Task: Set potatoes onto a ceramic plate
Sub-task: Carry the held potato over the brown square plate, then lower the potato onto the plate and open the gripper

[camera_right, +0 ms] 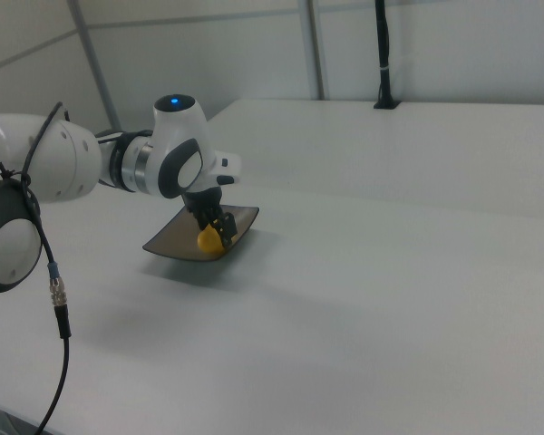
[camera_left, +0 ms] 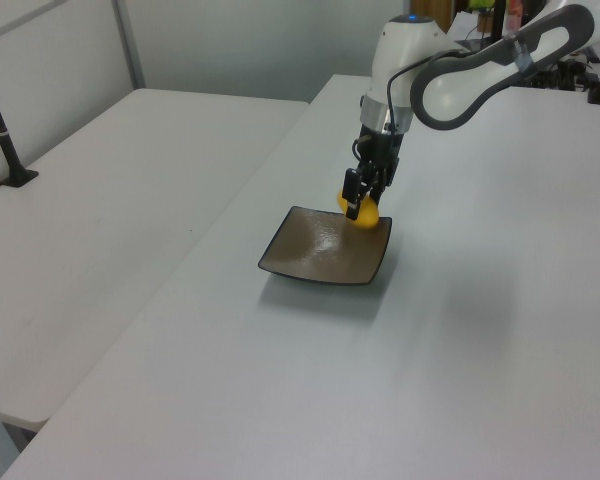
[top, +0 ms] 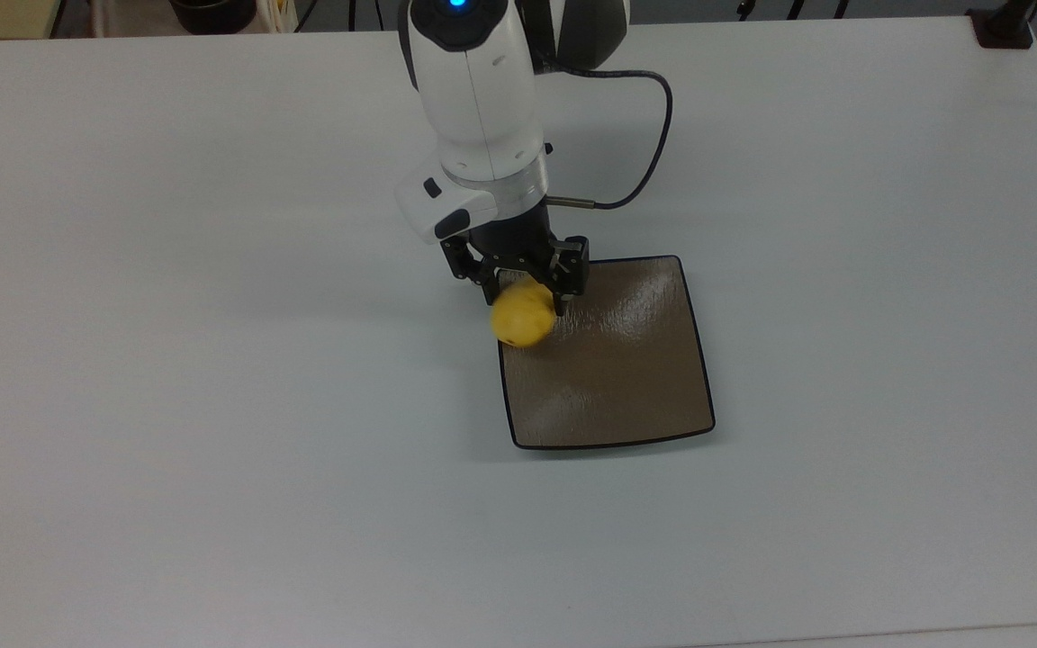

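Note:
My gripper [top: 523,301] [camera_left: 358,205] [camera_right: 214,232] is opening around the yellow potato [top: 522,318] [camera_left: 365,214] [camera_right: 208,240]. The potato is over the brown ceramic plate [top: 626,369] [camera_left: 315,250] [camera_right: 168,243] at the plate's upper-left corner in the top view. In the left view the potato sits above the plate's far right corner. The square plate lies flat on the white table [top: 212,405], and part of it is hidden behind the arm in the right view.
A black cable [top: 653,144] loops from the wrist above the table. A black post base [top: 1005,27] stands at the far right corner in the top view. A second white table [camera_left: 90,200] adjoins on the left view's left.

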Motion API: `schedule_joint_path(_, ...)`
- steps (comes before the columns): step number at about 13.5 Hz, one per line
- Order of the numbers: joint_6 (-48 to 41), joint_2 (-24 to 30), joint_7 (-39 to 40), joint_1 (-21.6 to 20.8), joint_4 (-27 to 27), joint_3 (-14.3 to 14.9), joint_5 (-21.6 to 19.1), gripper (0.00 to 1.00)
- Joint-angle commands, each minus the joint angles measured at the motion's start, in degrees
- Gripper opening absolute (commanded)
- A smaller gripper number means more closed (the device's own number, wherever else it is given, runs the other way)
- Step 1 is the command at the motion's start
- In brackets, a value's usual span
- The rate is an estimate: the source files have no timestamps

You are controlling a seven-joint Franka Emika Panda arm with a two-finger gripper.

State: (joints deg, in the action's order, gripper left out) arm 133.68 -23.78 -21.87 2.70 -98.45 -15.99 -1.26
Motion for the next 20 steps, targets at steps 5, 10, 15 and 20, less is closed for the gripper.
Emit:
schedule_joint_path(5, -0.26, -0.3, -1.16, -0.41, 2.03, 0.09, -0.32, 1.0)
schedule_joint_path(10, -11.39, 4.61, 0.33, -0.5, 1.94, 0.43, 0.12, 1.0)
schedule_joint_path(15, -30.74, 13.04, 13.5, -1.81, 0.37, 3.86, 0.3, 1.0)
schedule_joint_path(20, -30.76, 22.64, 20.11, -6.91, -9.39, 10.19, 0.65, 1.0)
